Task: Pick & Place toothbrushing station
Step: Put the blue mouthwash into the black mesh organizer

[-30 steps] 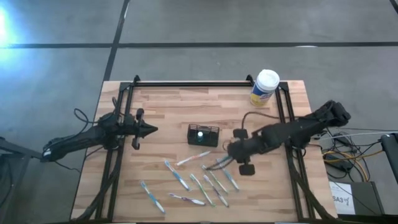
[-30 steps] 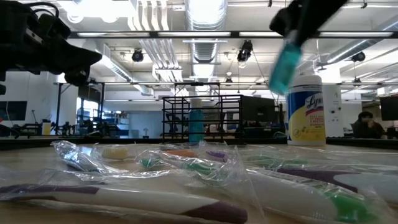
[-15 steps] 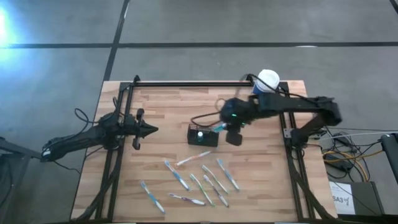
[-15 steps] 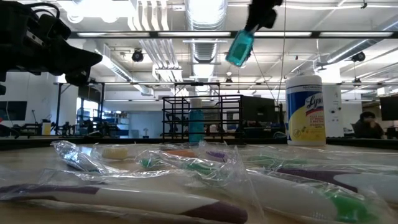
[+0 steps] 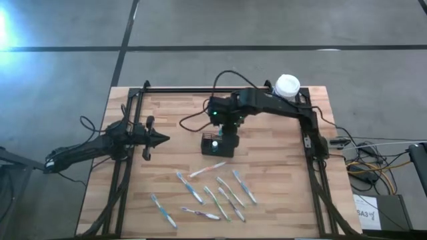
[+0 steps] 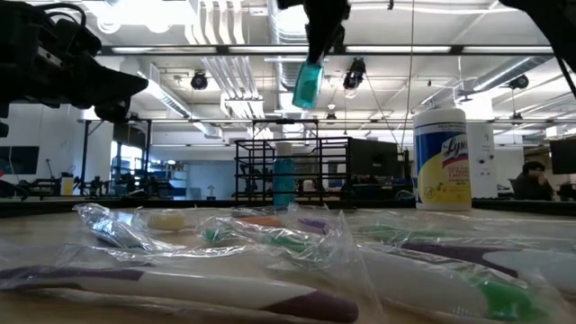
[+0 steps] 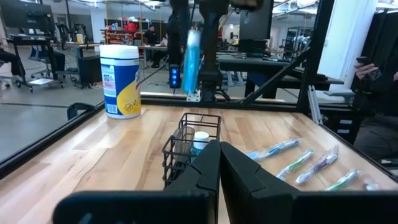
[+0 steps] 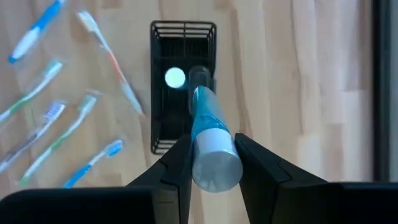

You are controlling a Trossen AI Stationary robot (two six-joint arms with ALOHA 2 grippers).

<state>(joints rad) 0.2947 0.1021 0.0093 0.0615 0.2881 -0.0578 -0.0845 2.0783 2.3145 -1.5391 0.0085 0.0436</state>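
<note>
The right claw (image 8: 210, 163), clenched on a blue tube (image 8: 208, 137) held vertically, hangs directly above the toothbrushing station (image 5: 218, 145) near the table (image 5: 173, 113) centre, while the left claw (image 5: 159, 139), closed and empty, waits near the left edge.

The table (image 5: 167, 107) is pale wood in butcher-block strips, framed by black rails; the holder box (image 8: 183, 87) is black wire mesh, with a small white round cap showing inside; the tube (image 8: 208, 140) held over it is bright blue with a silvery white end; the right gripper (image 8: 211, 165) and the left gripper (image 7: 219, 171) are both matt black; the canister (image 7: 120, 81) is white with a yellow and blue label and a white lid; the toothbrushes (image 8: 68, 134) are blue, green, purple and orange with white, in clear wrappers.
</note>
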